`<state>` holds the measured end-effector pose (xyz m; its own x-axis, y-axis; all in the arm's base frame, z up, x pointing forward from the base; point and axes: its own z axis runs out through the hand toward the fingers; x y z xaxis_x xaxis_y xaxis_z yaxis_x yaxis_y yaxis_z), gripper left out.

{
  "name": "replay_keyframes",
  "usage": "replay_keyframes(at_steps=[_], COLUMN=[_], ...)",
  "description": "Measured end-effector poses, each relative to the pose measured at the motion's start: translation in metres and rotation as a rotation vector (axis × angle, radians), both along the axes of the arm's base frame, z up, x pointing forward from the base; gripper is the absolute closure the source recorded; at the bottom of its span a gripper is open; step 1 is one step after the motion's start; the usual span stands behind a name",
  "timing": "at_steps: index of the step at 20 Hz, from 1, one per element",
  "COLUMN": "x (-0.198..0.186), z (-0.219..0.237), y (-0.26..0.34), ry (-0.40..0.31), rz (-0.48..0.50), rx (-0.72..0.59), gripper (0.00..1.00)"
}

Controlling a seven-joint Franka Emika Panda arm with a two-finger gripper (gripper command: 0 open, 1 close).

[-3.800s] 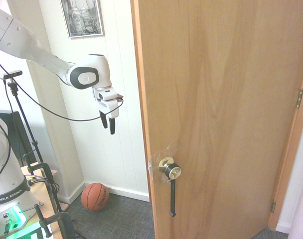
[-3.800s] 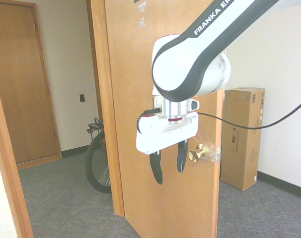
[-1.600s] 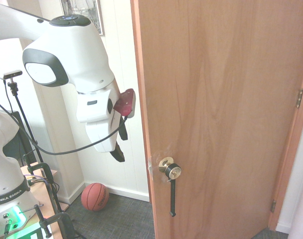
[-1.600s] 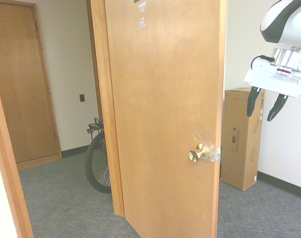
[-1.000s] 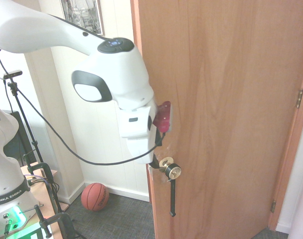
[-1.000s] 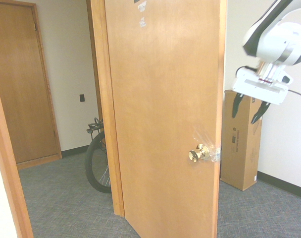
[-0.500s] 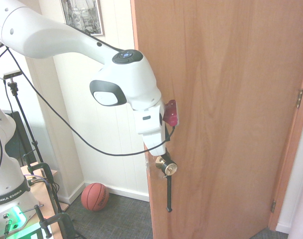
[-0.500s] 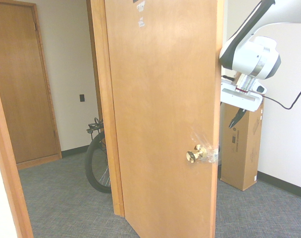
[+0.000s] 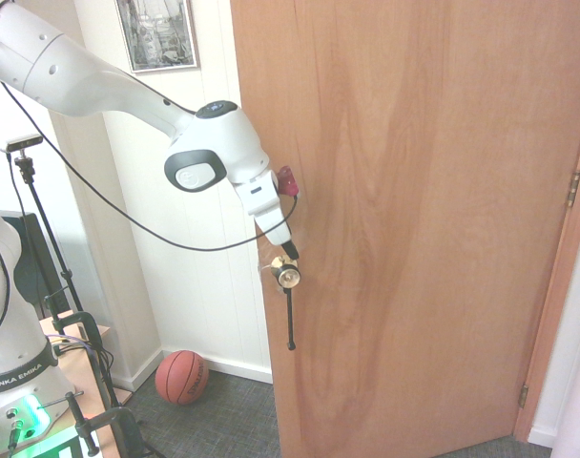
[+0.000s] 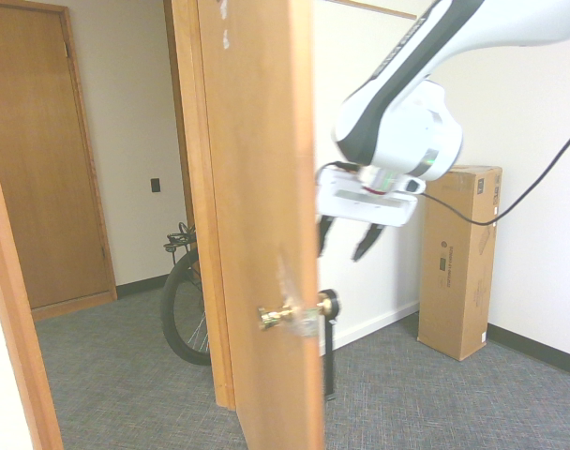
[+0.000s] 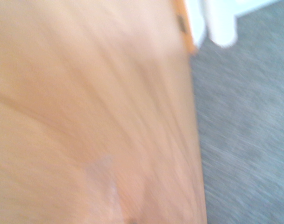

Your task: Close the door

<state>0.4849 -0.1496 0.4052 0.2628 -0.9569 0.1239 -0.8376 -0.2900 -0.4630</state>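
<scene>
Two fingers of the hand [image 10: 343, 240] stood spread apart and pinched nothing — they pointed downward beside the door [image 9: 414, 219], just above the brass knob [image 9: 288, 277]. In the first exterior view the hand sat against the door's free edge, directly over the knob, with the black strap [image 9: 290, 320] hanging below it.

Compared with half a second before, the door had swung noticeably: its free edge had shifted toward the arm's side in the first exterior view, and the second exterior view showed the panel nearly edge-on where it had earlier shown a broad face. The hand had travelled with that edge. The wrist view showed only blurred wood grain and grey carpet [image 11: 249, 140], consistent with motion.

Judgement: the push was taking effect and the door was partway through its swing, hinges [image 9: 573, 188] on the far side — not yet seated in the frame [image 10: 184, 187]. Continued pressure near the knob edge appeared necessary.
</scene>
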Motion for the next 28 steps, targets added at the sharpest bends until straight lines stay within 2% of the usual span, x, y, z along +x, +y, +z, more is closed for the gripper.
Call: replay_keyframes(at_steps=[7, 11, 14, 17, 22, 26, 28], x=[0.108, 0.154, 0.18, 0.21, 0.257, 0.272, 0.274], z=[0.019, 0.043, 0.05, 0.045, 0.027, 0.032, 0.034], y=[0.146, 0.22, 0.274, 0.299, 0.306, 0.348, 0.359], ry=[-0.087, -0.095, -0.094, -0.097, -0.112, -0.103, -0.072], rz=[0.088, 0.08, 0.116, 0.134, 0.141, 0.172, 0.171], rx=[-0.116, -0.16, -0.151, -0.148, -0.137, -0.16, -0.182], gripper=[0.0, 0.0, 0.0, 0.0, 0.0, 0.0, 0.0])
